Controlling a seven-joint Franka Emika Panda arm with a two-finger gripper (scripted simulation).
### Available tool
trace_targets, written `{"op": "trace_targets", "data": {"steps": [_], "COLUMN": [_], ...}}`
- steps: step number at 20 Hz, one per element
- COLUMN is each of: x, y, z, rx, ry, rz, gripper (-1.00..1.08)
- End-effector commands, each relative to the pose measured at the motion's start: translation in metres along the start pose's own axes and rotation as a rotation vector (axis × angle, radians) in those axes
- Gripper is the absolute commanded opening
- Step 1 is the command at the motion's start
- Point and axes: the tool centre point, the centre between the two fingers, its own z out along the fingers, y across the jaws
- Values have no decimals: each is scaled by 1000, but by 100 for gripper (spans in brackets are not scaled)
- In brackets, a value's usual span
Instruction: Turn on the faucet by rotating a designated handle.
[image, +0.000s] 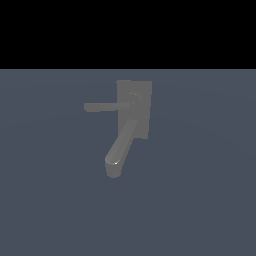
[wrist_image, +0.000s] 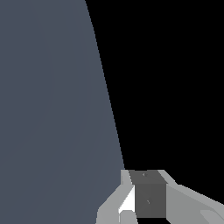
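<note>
Faucet sits near the middle of the exterior view, on the blue-grey floor. Matte grey all over. Flat rectangular back plate stands upright at the rear. Thick curved spout runs down and toward the camera from the plate, tip pointing to the lower part of the frame, slightly toward the exterior view's left.

Handle is the thin straight bar. Its round hub sits on the plate above the spout root, and the bar sticks out roughly level toward the exterior view's left. Nothing touching it.

My arm doesn't show in the exterior view at all.

Wrist view: mostly floor and black background, faucet not in frame. My fingers show only at the picture's edge: pale grey finger bodies with a dark grey block between them. Cropped too hard, so I can't tell how far apart they are. I see nothing held in them.
</note>
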Motion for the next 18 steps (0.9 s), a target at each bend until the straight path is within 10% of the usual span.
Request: {"op": "trace_targets", "data": {"steps": [1,18], "x": [5,22], "y": [0,-4], "z": [-4,-12], "rx": [-37,-33], "ry": [11,59], "rz": [-15,-2], "gripper": [-100,-100]}}
